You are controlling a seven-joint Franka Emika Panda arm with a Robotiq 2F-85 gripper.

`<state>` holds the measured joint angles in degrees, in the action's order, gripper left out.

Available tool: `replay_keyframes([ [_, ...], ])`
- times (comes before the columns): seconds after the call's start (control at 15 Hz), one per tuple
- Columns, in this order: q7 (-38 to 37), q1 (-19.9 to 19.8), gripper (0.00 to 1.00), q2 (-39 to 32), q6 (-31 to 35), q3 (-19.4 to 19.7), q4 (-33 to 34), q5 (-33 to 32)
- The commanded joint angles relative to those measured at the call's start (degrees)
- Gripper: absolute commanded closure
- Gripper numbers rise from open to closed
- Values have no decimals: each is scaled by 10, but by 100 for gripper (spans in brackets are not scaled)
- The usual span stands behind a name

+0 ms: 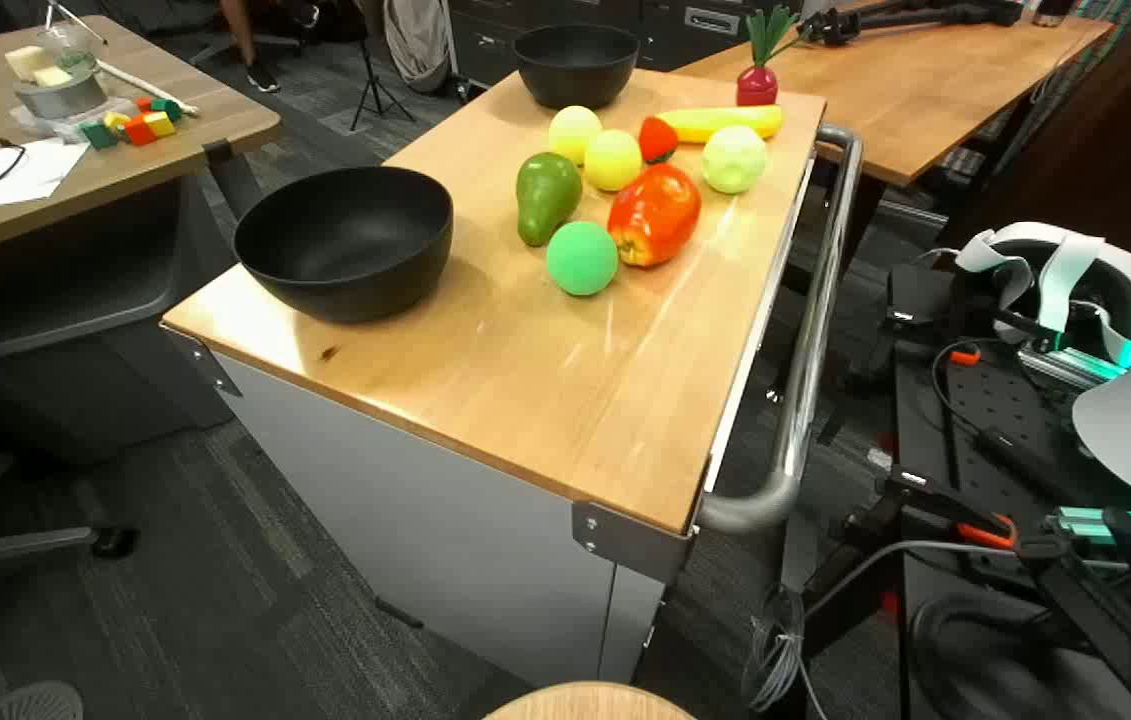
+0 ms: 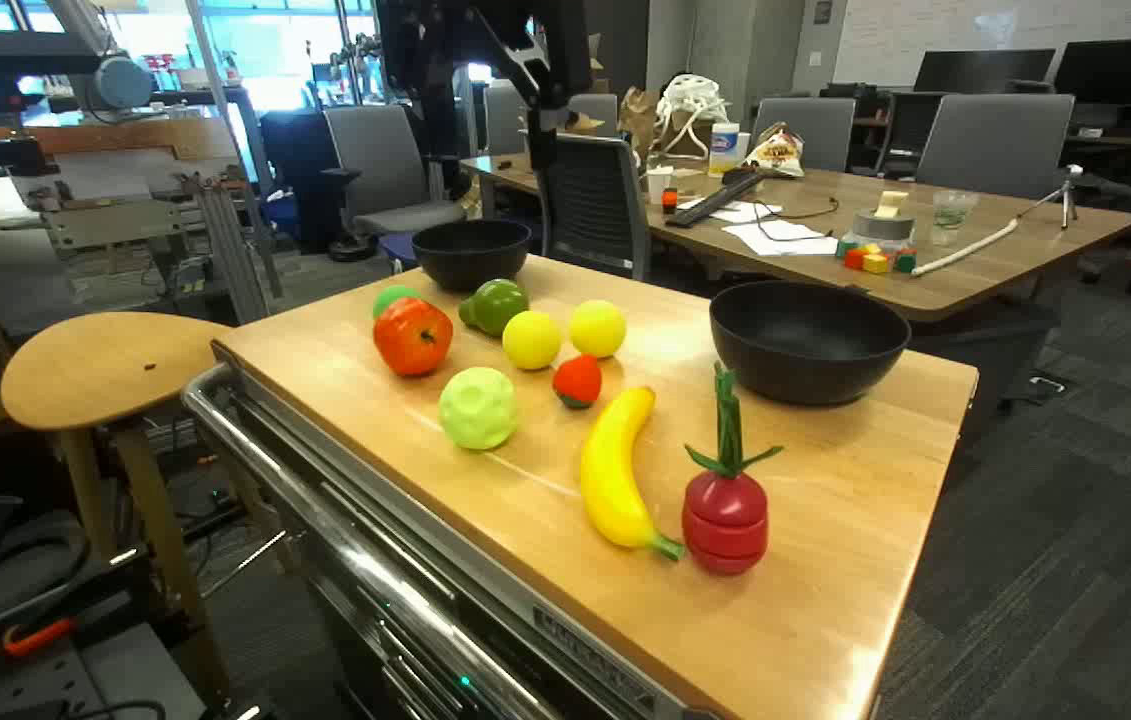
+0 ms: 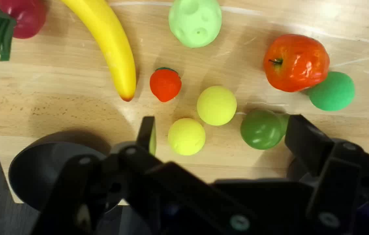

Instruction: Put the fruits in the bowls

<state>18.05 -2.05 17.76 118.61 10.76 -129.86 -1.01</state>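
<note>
Two black bowls (image 1: 355,290) (image 1: 577,85) stand at opposite ends of the wooden cart top; no fruit shows inside them. Between them lie a banana (image 2: 613,470), a strawberry (image 3: 165,84), two yellow balls (image 3: 217,105) (image 3: 186,136), an avocado (image 3: 262,130), a red-orange apple-like fruit (image 3: 295,62), a light green ball (image 3: 194,23) and a green ball (image 1: 582,258). A dark red radish-like piece with green leaves (image 2: 725,515) stands beside the banana. My gripper (image 3: 222,130) is open and empty, above the yellow balls and avocado. In the wrist view it covers most of one bowl.
A metal handle bar (image 1: 820,300) runs along one long side of the cart. A round wooden stool (image 2: 115,365) stands beside the cart. A brown table (image 2: 965,260) with blocks, papers and a cup stands behind it.
</note>
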Motion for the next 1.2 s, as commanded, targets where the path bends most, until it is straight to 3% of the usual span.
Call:
replay_keyframes([
  [0.0,2,-8,0,-1,-1,-7,4,3],
  [0.6,2,-8,0,2,-2,-7,8,3],
  [0.67,33,-2,0,0,-58,-7,13,-6],
  [0.8,90,4,0,-4,-106,0,13,8],
  [1.13,176,20,0,-66,-191,-13,42,11],
])
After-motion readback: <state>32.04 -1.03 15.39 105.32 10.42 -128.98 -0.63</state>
